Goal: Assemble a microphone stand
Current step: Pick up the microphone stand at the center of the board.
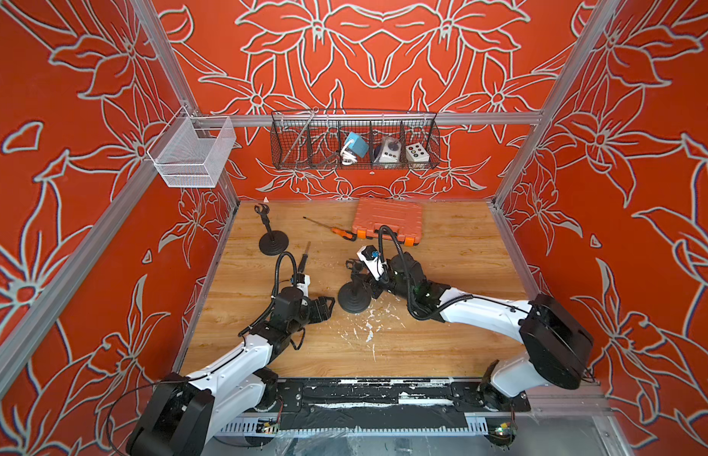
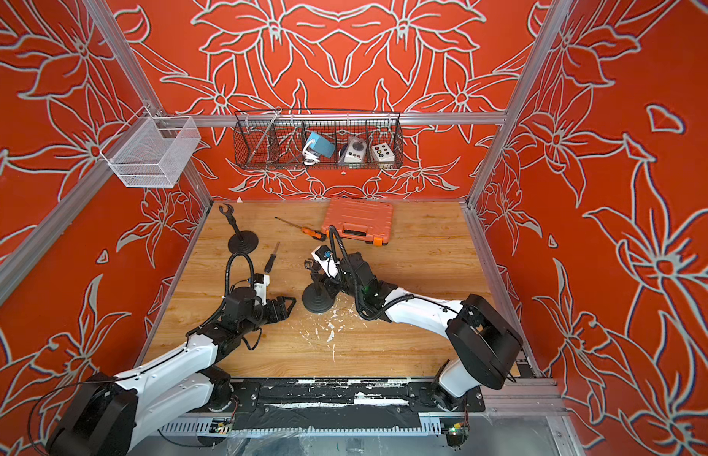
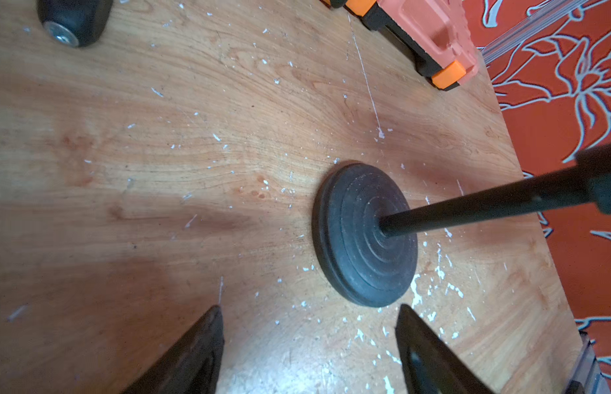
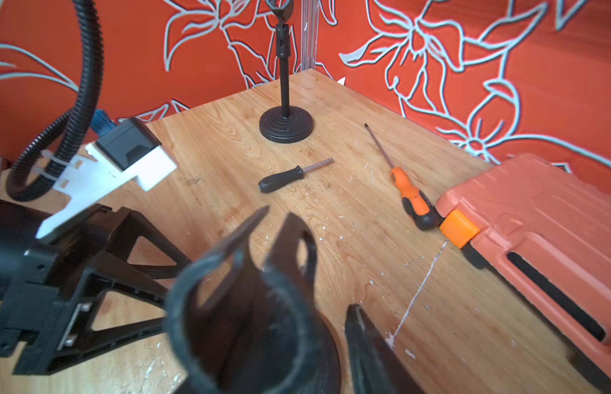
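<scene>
My left jaws (image 3: 309, 309) are spread wide with nothing between them. They sit low over the counter (image 1: 443, 335), just short of the rim of the nearer stand's base (image 3: 365, 235). My right jaws (image 1: 373, 287) straddle the clip (image 4: 236, 307) at the top of that stand, but the close view is too blurred to tell whether they pinch it.

The stand is upright near the middle of the counter, with its pole (image 3: 484, 204) seated in the base. I judge the ribbed disc to be heavy, enough to keep the stand planted. The pole looks thin, stiff and smooth, so it may turn in a light grip. The clip looks like springy plastic that would flex if squeezed. The firmest hold is probably on the pole just under the clip, with my left jaws on the base rim.

Further out lies a black-handled driver (image 4: 283, 179). Beyond it a second stand (image 1: 267, 231) is upright by the far corner. An orange screwdriver (image 1: 340, 233) lies touching the orange case (image 1: 388, 221) at the back.
</scene>
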Robot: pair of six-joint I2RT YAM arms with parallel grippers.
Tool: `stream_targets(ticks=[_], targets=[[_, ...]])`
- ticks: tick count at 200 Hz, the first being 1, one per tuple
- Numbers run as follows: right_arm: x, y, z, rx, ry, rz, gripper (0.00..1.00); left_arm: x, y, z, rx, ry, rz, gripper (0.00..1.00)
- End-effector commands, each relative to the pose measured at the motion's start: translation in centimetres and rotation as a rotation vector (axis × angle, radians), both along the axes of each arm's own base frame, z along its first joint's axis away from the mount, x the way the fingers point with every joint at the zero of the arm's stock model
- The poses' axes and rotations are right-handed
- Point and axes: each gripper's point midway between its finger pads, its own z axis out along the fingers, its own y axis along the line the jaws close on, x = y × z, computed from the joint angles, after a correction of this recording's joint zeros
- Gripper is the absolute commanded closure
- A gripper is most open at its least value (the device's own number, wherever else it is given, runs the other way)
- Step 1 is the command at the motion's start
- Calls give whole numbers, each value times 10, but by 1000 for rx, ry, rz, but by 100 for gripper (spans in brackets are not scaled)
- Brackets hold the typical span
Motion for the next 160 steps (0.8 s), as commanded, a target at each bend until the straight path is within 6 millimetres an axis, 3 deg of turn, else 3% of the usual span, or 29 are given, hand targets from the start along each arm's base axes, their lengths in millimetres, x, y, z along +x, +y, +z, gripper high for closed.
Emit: stream_targets(ticks=[1, 45, 65, 85, 112, 160], targets=[[2, 11, 8, 28, -14, 19, 54, 3, -2, 9, -23, 24, 7, 21], [3, 16, 1, 33, -4, 19, 54, 1, -2, 15, -41, 52, 20, 20], [3, 16, 1, 42, -9, 22, 64, -1, 5, 13, -38, 74, 61, 20], [3, 15, 5, 42, -20, 24, 80, -2, 12, 12, -46, 104, 112, 20], [0, 14, 20, 46, -43, 36, 100, -4, 9, 19, -118, 159, 128, 20], [-8, 10, 57, 46, -43, 62, 100, -7, -15, 52, -309, 169, 38, 21]])
